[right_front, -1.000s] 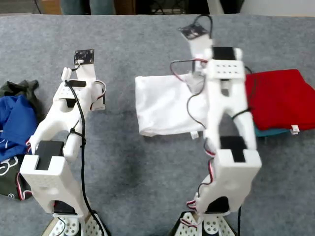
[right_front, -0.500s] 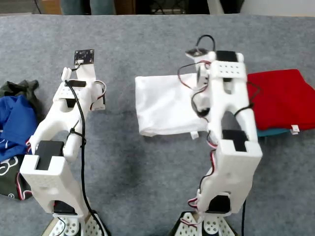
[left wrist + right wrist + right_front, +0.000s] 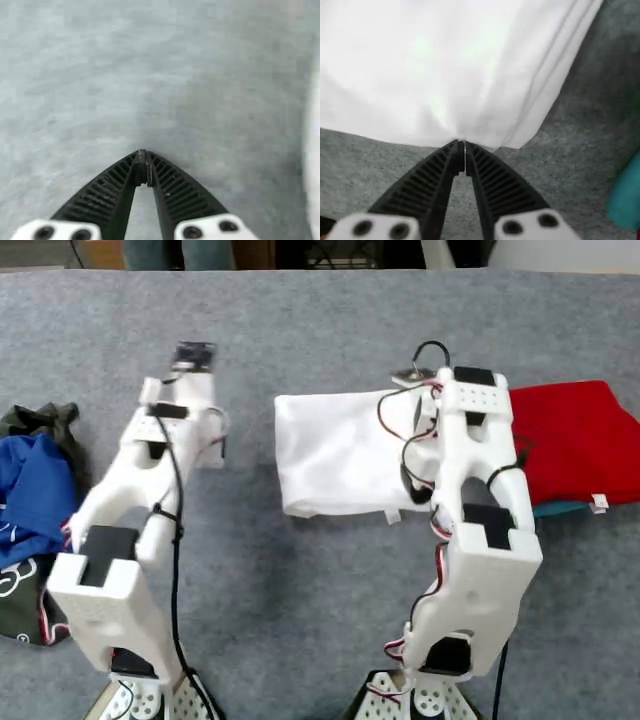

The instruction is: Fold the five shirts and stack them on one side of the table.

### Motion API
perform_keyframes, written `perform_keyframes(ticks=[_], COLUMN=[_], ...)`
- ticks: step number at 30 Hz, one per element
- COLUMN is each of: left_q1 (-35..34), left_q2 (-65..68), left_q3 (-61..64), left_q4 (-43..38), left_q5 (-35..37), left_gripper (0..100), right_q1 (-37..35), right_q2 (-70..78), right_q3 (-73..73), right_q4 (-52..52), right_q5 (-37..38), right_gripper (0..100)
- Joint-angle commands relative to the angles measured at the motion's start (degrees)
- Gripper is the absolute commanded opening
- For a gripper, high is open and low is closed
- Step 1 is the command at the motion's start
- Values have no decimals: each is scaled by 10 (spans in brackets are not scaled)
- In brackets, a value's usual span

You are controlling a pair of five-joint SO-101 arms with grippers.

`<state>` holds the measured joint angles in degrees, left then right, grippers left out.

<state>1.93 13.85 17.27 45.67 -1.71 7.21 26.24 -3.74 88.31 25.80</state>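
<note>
A folded white shirt [image 3: 335,455] lies flat in the middle of the grey table. My right arm [image 3: 475,470] stands over its right part. In the right wrist view my right gripper [image 3: 462,146] is shut, its tips right at the edge of the white shirt [image 3: 445,65]; whether cloth is pinched between them I cannot tell. A folded red shirt [image 3: 570,440] rests on a teal shirt [image 3: 552,508] at the right. My left gripper [image 3: 142,156] is shut over bare grey cloth, left of the white shirt.
A heap of unfolded shirts lies at the left edge: a blue one [image 3: 30,495], a dark green one [image 3: 40,420] and a dark printed one [image 3: 18,605]. A strip of teal [image 3: 625,200] shows beside the right gripper. The grey table cover [image 3: 300,600] stretches between the arms.
The right arm has drawn its wrist back from beyond the white shirt's far edge and folded down over the shirt. The left arm's wrist has shifted a little to the right.
</note>
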Motion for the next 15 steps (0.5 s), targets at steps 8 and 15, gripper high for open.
perform_keyframes(ticks=[8, 15], left_q1=[142, 156], left_q2=[-79, 52], left_q3=[-155, -259], left_q4=[57, -12], left_q5=[4, 74], left_gripper=[29, 30], right_q1=[11, 10], right_q2=[-163, -174], right_q3=[-55, 63], right_q4=[98, -16], right_q5=[18, 14], right_gripper=[14, 14])
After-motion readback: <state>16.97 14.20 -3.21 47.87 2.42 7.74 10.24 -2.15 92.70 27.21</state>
